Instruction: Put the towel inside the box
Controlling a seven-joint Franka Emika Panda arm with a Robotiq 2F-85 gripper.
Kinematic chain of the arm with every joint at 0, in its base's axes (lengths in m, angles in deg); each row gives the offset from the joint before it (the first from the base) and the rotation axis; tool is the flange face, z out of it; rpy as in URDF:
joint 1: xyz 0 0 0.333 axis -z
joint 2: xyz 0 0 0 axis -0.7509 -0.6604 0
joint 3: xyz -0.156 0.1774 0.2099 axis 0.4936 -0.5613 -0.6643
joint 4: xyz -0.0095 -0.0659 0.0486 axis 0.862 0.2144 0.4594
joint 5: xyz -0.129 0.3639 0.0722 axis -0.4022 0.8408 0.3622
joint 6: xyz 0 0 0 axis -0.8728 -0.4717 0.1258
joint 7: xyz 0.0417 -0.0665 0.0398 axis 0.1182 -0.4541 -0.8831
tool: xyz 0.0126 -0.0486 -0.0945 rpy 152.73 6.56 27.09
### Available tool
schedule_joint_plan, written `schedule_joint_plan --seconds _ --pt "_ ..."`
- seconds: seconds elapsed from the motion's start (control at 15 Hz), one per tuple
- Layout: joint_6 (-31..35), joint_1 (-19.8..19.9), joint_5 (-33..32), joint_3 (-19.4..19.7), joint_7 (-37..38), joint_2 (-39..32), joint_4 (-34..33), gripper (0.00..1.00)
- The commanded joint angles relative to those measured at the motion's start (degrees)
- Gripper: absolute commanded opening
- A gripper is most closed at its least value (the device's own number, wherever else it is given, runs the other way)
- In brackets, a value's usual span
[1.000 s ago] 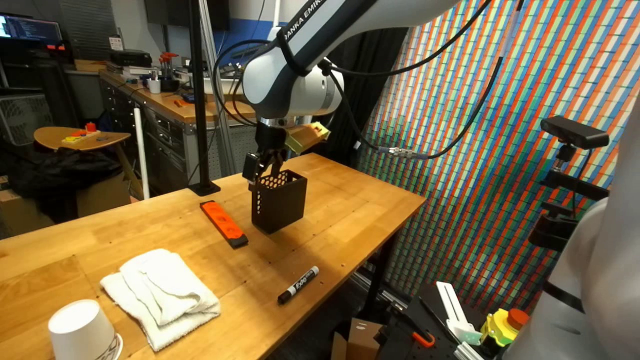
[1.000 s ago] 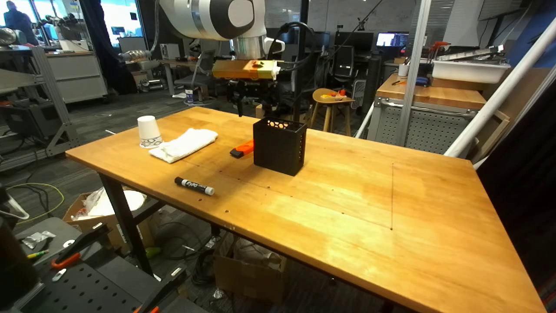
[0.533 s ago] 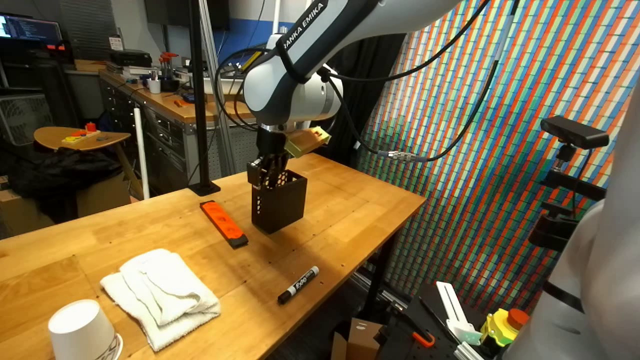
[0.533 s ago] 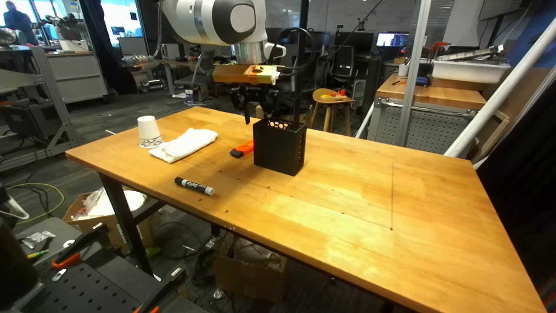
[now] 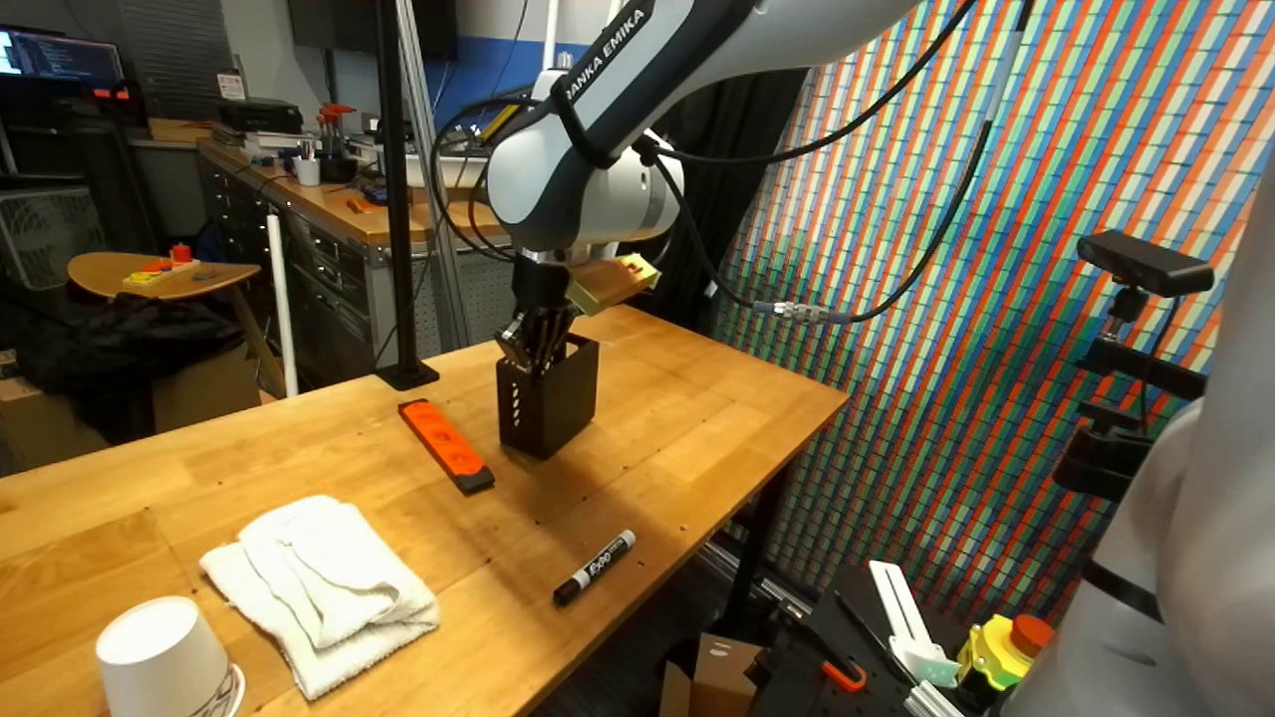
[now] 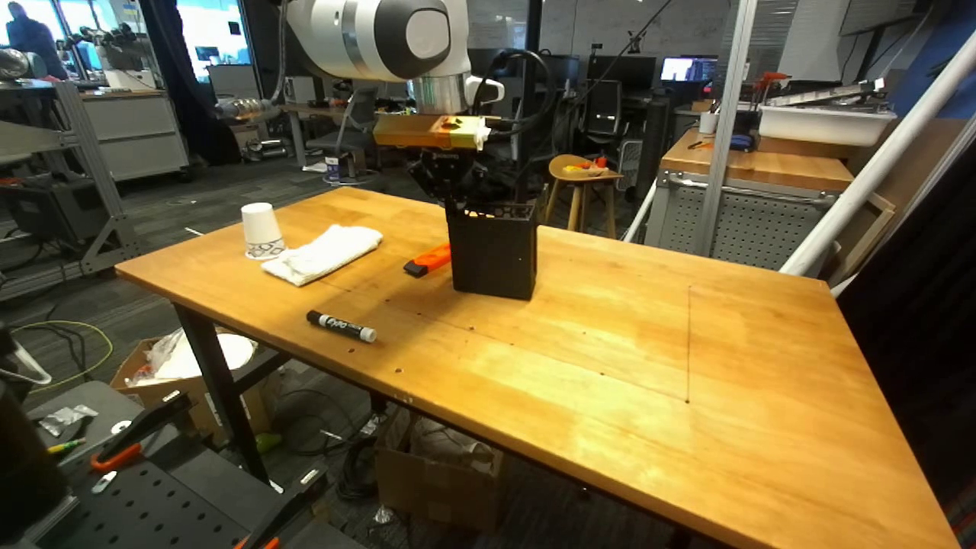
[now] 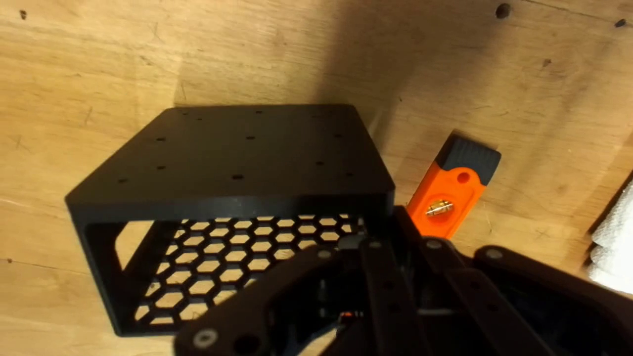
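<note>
At one end of the box [image 6: 494,255], the hand [image 5: 538,362] pinches the box's wall by the top edge, one finger inside and one outside. The box stands about upright on the surface [image 6: 686,343], or very near it; I can't tell if its bottom sits flat. The bar [image 5: 445,445] lies near that same end of the box. The towel [image 5: 324,593] is folded, well apart from the box, farther out the same way, with the cup [image 5: 161,652] even farther from the box. The pen [image 5: 595,568] lies off another side of the box. So no part of the towel is in the box, and I think the job is near its start. This step looks like getting a good hold on the box, maybe to slide it or turn it. To do that well, squeeze firmly but not too hard, as the wall looks thin and may bend. The hold is all at one end, so the box could swing or tip: go slowly and keep it level. Don't let it bump the bar, which is near. Keep its mouth facing up, so the towel can go in. Then let go gently and lift the hand straight up.
</note>
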Motion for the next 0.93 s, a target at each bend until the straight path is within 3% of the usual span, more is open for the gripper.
schedule_joint_plan --seconds 0.0,0.4,0.87 --pt "1.21 0.83 -2.33 -0.54 2.44 -0.06 -0.20 0.05" --pt "0.43 0.92 -4.38 0.03 6.51 0.78 1.13 0.05" --pt "-1.72 2.24 0.27 -0.23 10.97 3.77 4.48 0.05"
